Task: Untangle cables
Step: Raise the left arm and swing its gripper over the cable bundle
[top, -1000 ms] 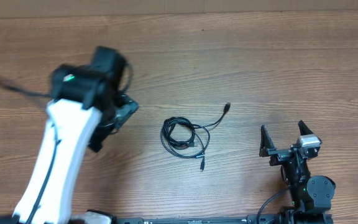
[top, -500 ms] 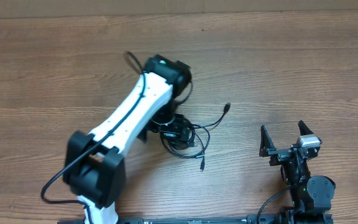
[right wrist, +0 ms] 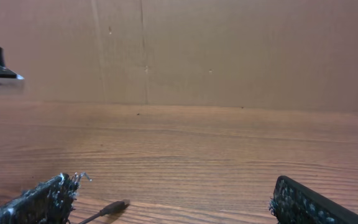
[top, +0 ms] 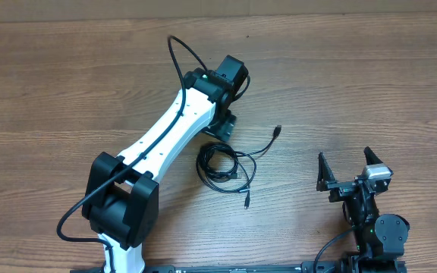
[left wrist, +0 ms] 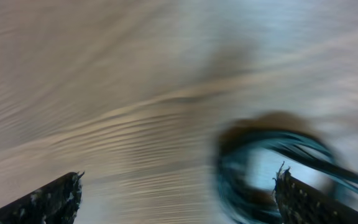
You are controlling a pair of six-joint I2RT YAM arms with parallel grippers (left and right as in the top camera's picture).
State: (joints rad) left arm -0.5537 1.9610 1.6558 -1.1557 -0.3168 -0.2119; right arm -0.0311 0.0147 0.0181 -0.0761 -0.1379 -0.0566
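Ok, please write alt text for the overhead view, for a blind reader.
Thin black cables lie in a tangled coil at the middle of a wooden table. The white left arm reaches in, its fingers just beyond the coil, holding nothing; the right fingers stand open at the near right.

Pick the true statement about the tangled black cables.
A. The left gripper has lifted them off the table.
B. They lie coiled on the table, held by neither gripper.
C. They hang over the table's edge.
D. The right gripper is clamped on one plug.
B. The coiled cables lie flat on the wooden table. The left gripper is open near the coil without clamping it, and the right gripper is open and well apart from it.
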